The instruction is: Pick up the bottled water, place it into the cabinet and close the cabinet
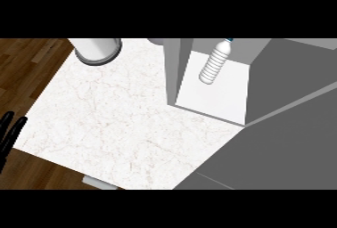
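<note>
Standing on the white floor of the open cabinet (179, 67), the bottled water (215, 64) is sitting well inside. Its blue cap is pointing toward the view's top, and its clear ribbed body is keeping apart from the grey walls on either side. The cabinet is resting on the marble counter (132, 116), toward its right part. A broad grey panel (289, 142) is spreading across the view's right side (whether this is the cabinet's door, I cannot tell).

The left hand (10, 130) is showing only as black fingers at the view's left edge, beside the counter's corner and over the wooden floor (33, 58). The fingers are lying straight and pointing up, holding nothing, well apart from the bottle. A round white and grey container (97, 49) is standing at the counter's far left corner.
</note>
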Controlling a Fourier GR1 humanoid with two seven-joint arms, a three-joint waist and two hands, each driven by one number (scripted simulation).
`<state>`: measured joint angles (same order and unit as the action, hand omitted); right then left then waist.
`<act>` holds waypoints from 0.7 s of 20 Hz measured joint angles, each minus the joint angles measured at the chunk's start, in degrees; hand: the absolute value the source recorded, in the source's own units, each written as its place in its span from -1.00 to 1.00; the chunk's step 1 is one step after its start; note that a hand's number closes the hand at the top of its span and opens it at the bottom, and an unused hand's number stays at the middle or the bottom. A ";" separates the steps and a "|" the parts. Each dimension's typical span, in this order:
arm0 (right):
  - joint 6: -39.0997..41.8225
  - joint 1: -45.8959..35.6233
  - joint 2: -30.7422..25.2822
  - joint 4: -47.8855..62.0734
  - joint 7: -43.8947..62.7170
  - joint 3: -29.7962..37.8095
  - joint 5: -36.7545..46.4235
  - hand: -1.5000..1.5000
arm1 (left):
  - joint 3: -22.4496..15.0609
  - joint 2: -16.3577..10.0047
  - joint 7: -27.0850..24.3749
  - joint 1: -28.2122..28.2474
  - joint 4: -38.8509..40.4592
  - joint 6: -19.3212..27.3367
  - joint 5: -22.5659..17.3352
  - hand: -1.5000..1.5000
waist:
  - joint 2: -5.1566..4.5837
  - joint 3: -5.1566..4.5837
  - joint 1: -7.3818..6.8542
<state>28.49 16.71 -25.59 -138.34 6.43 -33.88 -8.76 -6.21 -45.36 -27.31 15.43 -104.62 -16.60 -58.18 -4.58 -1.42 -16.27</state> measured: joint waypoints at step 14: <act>-1.61 -19.96 5.19 12.86 13.77 6.58 -3.23 1.00 | 0.36 -0.29 0.63 -0.70 1.97 -1.18 -0.71 -1.00 | 0.99 0.15 0.11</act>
<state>26.89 -3.25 -20.40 -125.49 20.19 -27.30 -11.99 -5.85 -45.64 -26.68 14.73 -102.65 -17.78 -58.89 -3.59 -1.27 -16.16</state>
